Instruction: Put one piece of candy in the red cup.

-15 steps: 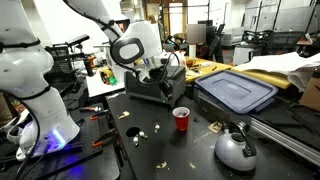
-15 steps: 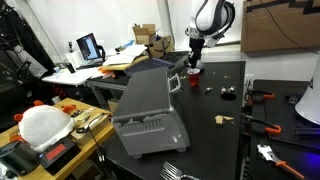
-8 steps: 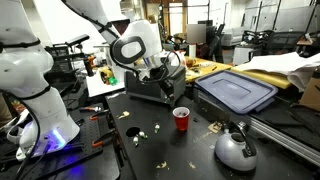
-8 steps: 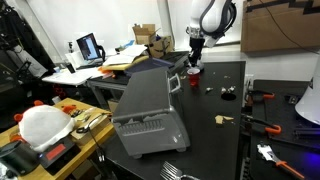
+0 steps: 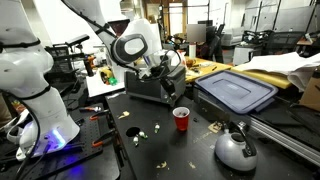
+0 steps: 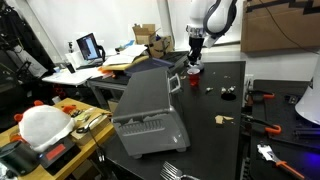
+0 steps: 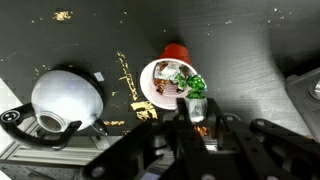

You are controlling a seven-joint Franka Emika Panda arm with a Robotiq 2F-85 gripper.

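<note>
Your hand (image 7: 198, 118) hangs just above the red cup (image 7: 176, 51); its fingers are pinching a candy. A green-wrapped candy (image 7: 197, 85) is held between the fingertips, more wrapped pieces (image 7: 174, 78) inside the cup. Expect light, crinkly, slippery sweets; grip across the middle. Beyond the cup, strays (image 7: 62, 15) dot the bench (image 7: 60, 50).

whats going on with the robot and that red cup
The robot arm's gripper hangs just over the red cup on the dark table, beside the grey toaster oven. The wrist view shows wrapped candy inside the cup and a green piece above it, gripped in the jaws. More loose candy lies scattered on the table.
</note>
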